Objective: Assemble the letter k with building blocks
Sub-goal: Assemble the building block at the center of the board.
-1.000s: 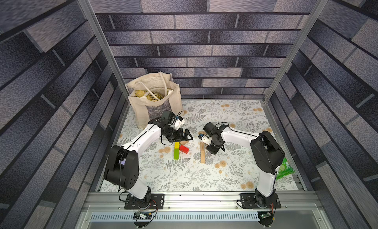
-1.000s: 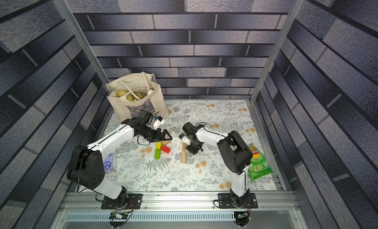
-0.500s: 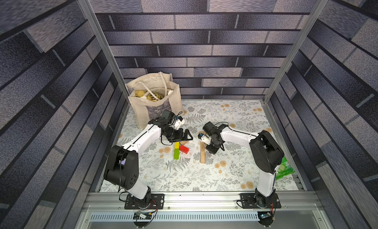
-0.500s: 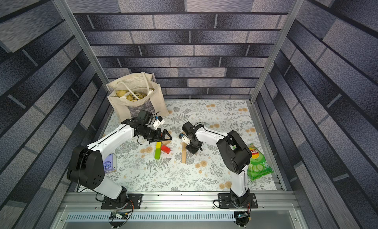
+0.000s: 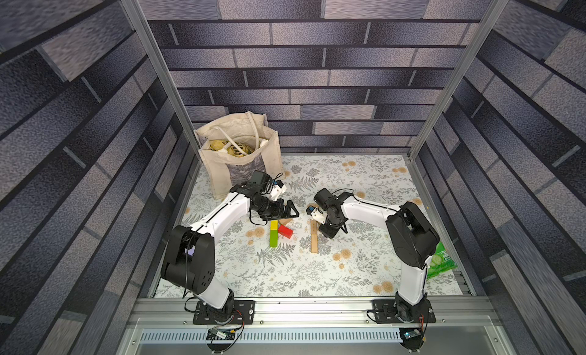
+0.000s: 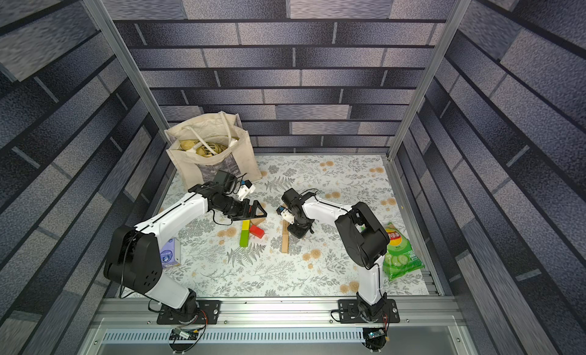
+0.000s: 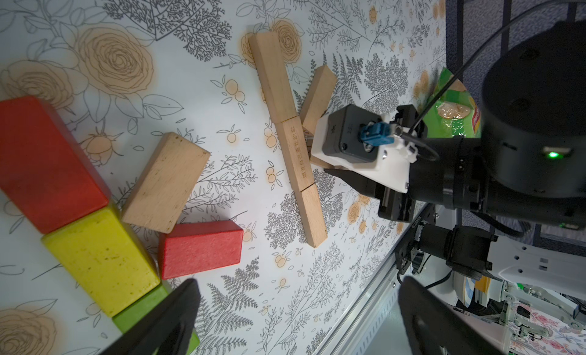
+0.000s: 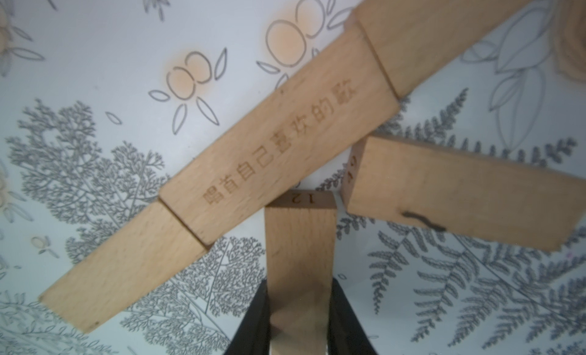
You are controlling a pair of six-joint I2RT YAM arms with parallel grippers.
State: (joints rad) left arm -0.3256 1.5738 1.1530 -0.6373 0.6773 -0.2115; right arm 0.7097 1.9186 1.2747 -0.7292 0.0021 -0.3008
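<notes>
Crisp packet (image 6: 401, 255) at near right mat edge. Green bar (image 5: 273, 240), yellow bar (image 5: 274, 225), red bar (image 7: 47, 166) end to end mid-mat. Second red bar (image 7: 201, 248) and plain bar (image 7: 165, 182) slant off them. Left gripper (image 7: 298, 315) above, jaws wide, empty. Right gripper (image 8: 300, 318) clenched on numbered bar (image 8: 300, 242), its end at side of three-bar row (image 8: 279, 141). Angled bar (image 8: 459, 191) just beside. Tote bag (image 5: 241, 160) far left.

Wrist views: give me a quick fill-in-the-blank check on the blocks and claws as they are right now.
The right claw is shut on a plain block whose end reads ____.
The long plain line beside it is ____ blocks end to end.
The yellow block lies between a green block and a ____ one.
The left claw is ____.
Missing words: 12; three; red; open.
</notes>
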